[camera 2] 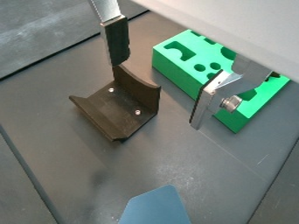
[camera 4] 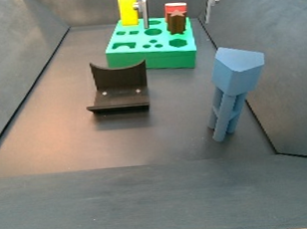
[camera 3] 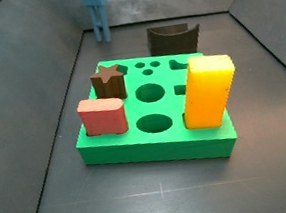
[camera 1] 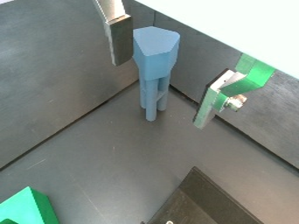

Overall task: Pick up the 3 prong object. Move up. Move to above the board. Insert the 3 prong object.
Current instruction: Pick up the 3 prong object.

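The light-blue 3 prong object (camera 1: 155,66) stands upright on its prongs on the dark floor, close to a wall (camera 4: 232,92), (camera 3: 95,9). The green board (camera 3: 156,127) lies flat some way off, also seen in a side view (camera 4: 151,49) and a wrist view (camera 2: 211,74). My gripper (camera 1: 163,92) is open, with nothing between its silver fingers (camera 1: 121,39). In that wrist view the object shows in the gap, lower down and untouched. Only the fingertips (camera 4: 137,5) reach into the top of a side view. In a wrist view the gripper (camera 2: 158,94) hangs over the floor.
A dark brown arch block (camera 2: 117,109) lies apart from the board and the object (camera 4: 118,87). In the board stand an orange-yellow block (camera 3: 208,89), a reddish block (camera 3: 103,114) and a brown star block (camera 3: 108,80). Grey walls (camera 3: 30,55) enclose the floor.
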